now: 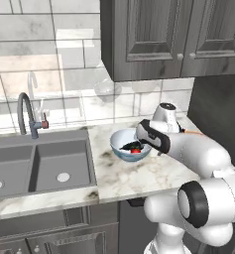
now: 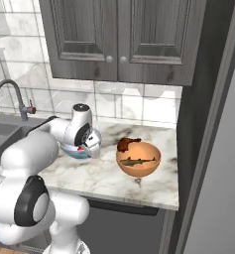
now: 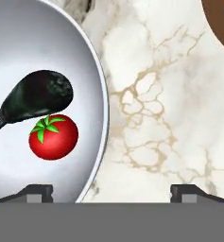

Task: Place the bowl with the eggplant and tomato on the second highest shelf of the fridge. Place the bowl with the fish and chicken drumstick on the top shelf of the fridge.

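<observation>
Tool (image 3: 111,191) (wide open) straddles white bowl (image 3: 100,85) rim; marble counter (image 3: 160,118) alongside.

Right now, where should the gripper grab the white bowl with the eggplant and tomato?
Probably the thin rim of the white bowl on the counter side, coming from above. The open gripper already straddles it, one jaw inside clear of the tomato, one outside.

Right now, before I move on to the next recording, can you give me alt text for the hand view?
Looking straight down, open jaws straddle the right rim of a wide white bowl holding a dark eggplant touching a red tomato. The bowl sits on a marble counter, and the edge of an orange-brown bowl shows at the upper right corner.
</observation>
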Controlling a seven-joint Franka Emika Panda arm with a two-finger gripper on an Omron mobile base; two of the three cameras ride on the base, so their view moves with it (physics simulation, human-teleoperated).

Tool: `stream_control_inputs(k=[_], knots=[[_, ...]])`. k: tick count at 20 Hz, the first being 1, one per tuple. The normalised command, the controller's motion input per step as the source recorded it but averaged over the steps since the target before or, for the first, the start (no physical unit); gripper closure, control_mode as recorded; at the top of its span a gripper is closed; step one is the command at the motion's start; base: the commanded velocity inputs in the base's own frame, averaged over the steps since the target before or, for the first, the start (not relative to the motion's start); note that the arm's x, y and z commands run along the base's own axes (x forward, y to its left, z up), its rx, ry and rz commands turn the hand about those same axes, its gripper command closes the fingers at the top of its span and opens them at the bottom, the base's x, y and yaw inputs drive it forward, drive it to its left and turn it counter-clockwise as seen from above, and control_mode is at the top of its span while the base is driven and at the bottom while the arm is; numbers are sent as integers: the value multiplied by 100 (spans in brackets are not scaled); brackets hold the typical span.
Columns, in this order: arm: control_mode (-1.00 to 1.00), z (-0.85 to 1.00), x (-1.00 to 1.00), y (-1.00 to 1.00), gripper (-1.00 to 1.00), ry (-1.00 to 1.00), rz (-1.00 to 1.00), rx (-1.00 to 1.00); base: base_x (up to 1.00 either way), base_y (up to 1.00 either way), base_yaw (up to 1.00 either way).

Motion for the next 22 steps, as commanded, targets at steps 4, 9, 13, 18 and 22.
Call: stream_control_inputs(k=[4,9,13,18,22], knots=[[-100,-32,47,1,-100,0,-7,0,0,0,0],[-100,-32,44,0,-100,0,-6,0,0,0,0],[-100,-31,15,1,100,2,-3,0,0,0,0],[-100,0,-3,0,100,-1,0,0,0,0,0],[-100,20,-48,0,100,-20,0,0,0,0,0]])
